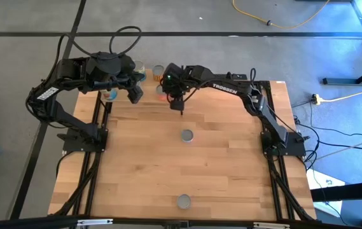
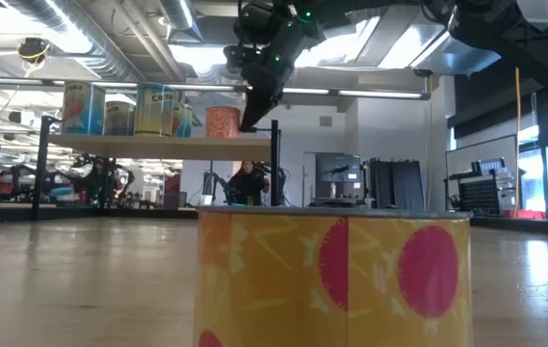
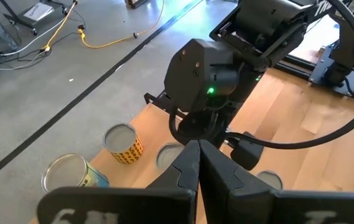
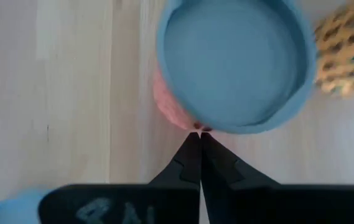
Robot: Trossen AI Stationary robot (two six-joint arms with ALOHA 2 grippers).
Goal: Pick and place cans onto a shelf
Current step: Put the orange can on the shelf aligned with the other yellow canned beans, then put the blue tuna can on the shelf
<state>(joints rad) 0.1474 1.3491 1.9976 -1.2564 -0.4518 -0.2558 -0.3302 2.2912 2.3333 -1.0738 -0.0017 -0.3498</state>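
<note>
While the near can (image 2: 331,278) with its red discs on yellow waits untouched at the front of the table (image 1: 231,165), we judge we are between picks. A second can (image 1: 187,135) lies mid-table. Farther off, our right gripper (image 1: 181,109), fingers pressed together and empty, hangs just in front of the shelf (image 2: 158,144), right beside the orange can (image 2: 222,121) standing on it. Our left gripper (image 1: 134,93), also pinched closed, waits high above the table. Next we would need to open and descend on the mid-table can.
</note>
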